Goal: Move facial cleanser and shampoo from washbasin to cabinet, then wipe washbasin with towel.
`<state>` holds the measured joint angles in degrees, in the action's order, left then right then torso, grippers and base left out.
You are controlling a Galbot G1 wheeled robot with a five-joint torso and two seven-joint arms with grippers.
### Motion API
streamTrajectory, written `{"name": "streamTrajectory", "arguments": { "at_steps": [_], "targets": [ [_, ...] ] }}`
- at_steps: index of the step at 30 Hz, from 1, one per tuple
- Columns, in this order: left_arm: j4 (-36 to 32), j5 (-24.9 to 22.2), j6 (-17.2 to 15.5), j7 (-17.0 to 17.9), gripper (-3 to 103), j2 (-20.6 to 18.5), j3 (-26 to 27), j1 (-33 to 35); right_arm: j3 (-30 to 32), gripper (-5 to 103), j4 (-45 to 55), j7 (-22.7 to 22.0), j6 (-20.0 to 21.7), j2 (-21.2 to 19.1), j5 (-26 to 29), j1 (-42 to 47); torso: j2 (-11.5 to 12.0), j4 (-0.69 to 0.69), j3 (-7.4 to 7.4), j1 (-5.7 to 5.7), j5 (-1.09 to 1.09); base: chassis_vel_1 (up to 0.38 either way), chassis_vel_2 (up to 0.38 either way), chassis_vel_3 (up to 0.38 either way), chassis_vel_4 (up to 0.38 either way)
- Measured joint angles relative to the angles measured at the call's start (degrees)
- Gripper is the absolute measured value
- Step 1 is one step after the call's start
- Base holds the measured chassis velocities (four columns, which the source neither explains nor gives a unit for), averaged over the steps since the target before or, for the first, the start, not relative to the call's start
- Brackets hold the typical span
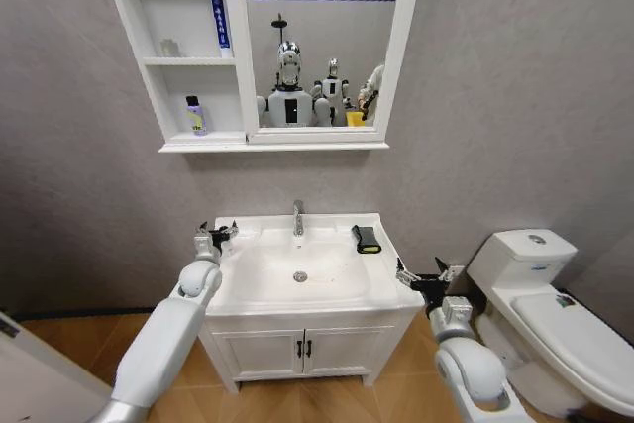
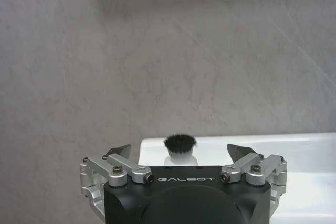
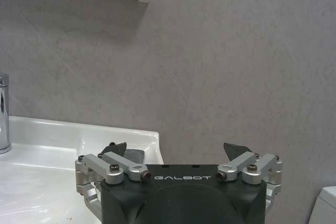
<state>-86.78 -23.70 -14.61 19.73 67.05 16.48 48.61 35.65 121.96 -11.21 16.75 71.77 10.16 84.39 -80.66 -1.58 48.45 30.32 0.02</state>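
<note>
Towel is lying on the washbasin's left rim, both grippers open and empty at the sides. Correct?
Not quite. The head view shows the towel on the right rim of the washbasin, beside the tap. The rest holds: left gripper and right gripper open and empty.

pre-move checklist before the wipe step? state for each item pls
1. Bottles off the washbasin: ok. A blue-and-white tube stands on the cabinet upper shelf, a small bottle on the lower shelf.
2. Towel located: ok, lying on the basin's back right corner, beside the tap.
3. Right gripper ready to grasp: ok, open, at the basin's right edge, apart from the towel.
4. Left gripper free: ok, open, holding nothing, at the basin's back left corner.
5. Bowl free of items: ok.
6. Small dark bristly object ahead of the left gripper: cannot tell what it is.
</note>
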Motion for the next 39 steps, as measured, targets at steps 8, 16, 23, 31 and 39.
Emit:
{"name": "streamTrajectory", "arguments": {
  "at_steps": [8,16,23,31,39],
  "targets": [
    [3.86,4.85,2.17,-1.83,100,3.12,0.46,0.59,0.11,100,-0.71,-0.01,-0.01,-0.27,0.03,-0.25,0.00,0.00,0.00,0.00,0.00,0.000,0.000,0.000,0.000],
    [6.65,5.47,2.47,-2.03,96,5.67,0.58,-0.46,0.08,100,-1.15,0.01,-0.65,0.38,-0.20,-0.01,0.00,-0.01,-0.01,0.00,0.00,0.000,0.000,0.000,0.000],
    [8.98,5.00,2.61,-1.50,77,6.66,0.66,-2.28,0.09,100,-1.51,0.09,-0.80,0.34,-0.17,-0.20,0.00,-0.01,0.00,-0.01,0.00,0.000,0.000,0.000,0.000],
    [10.06,4.29,2.27,-1.50,44,6.65,0.72,-3.68,0.15,100,-1.76,0.21,-0.96,0.32,-0.06,-0.20,0.00,-0.01,0.00,0.00,0.00,0.000,0.000,0.000,0.000],
    [5.93,2.64,0.75,-0.26,40,5.36,0.31,-2.55,0.27,100,-1.68,0.21,-1.08,0.22,0.13,-0.27,0.00,-0.02,0.00,0.00,-0.01,0.000,0.000,0.000,0.000]
  ]
}}
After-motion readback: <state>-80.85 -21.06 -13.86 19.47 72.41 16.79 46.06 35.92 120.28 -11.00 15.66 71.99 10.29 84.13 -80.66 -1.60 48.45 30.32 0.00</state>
